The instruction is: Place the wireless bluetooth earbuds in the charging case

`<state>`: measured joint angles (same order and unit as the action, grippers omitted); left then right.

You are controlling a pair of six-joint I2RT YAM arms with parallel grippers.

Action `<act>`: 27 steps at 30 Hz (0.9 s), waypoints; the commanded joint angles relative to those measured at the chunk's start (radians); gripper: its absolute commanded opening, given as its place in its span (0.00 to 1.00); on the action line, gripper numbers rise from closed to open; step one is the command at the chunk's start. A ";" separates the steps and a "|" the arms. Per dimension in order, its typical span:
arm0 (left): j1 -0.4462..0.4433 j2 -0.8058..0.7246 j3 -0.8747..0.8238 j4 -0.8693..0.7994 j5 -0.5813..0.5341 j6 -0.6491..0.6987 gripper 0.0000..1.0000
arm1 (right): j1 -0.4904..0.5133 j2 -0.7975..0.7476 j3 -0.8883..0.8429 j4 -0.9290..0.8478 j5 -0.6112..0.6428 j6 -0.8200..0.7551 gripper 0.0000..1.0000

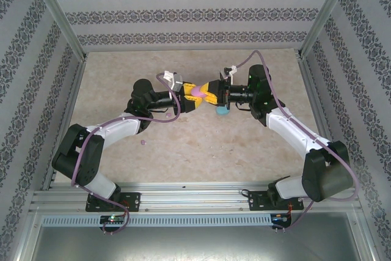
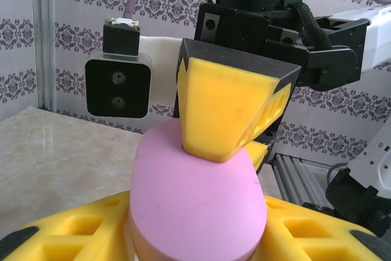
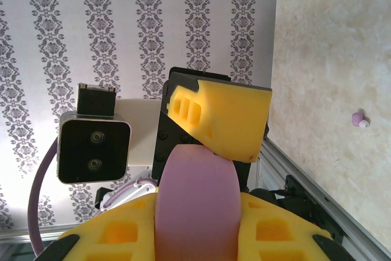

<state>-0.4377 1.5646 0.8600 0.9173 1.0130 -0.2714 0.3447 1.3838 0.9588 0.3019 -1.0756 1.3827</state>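
Earbud point(image 1: 143, 142), pink and tiny, lies loose on the desk point(image 1: 244, 151) near the left arm, too small to tell which way it points. Farther back and right of it, the left hand point(image 1: 189, 97) grips one end of the pink case point(image 1: 197, 92) above the desk. The case's long axis runs left-right into the right hand point(image 1: 209, 95), clenched on the other end. From both hands the earbud lies toward the near-left, and the left arm looks nearer.
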 commanded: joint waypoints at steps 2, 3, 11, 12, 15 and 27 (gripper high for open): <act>-0.009 0.002 0.035 0.062 0.009 -0.023 0.47 | 0.009 -0.009 -0.006 0.028 -0.016 -0.004 0.11; -0.009 0.000 0.036 0.061 0.009 -0.022 0.47 | 0.009 -0.008 -0.006 0.027 -0.017 -0.004 0.11; -0.009 -0.004 0.038 0.060 0.010 -0.029 0.25 | 0.008 -0.011 -0.014 0.015 -0.017 -0.018 0.18; -0.009 -0.005 0.039 0.058 0.012 -0.030 0.24 | 0.007 -0.012 -0.015 0.003 -0.015 -0.029 0.23; -0.009 -0.015 0.039 0.038 0.018 -0.025 0.20 | -0.002 -0.031 -0.007 -0.060 0.002 -0.097 0.43; -0.007 -0.123 0.083 -0.347 0.078 0.132 0.18 | -0.082 -0.245 0.096 -0.412 0.131 -0.582 0.63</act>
<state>-0.4385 1.4868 0.8948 0.7074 1.0401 -0.2115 0.2630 1.1854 1.0054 -0.0036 -0.9810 1.0065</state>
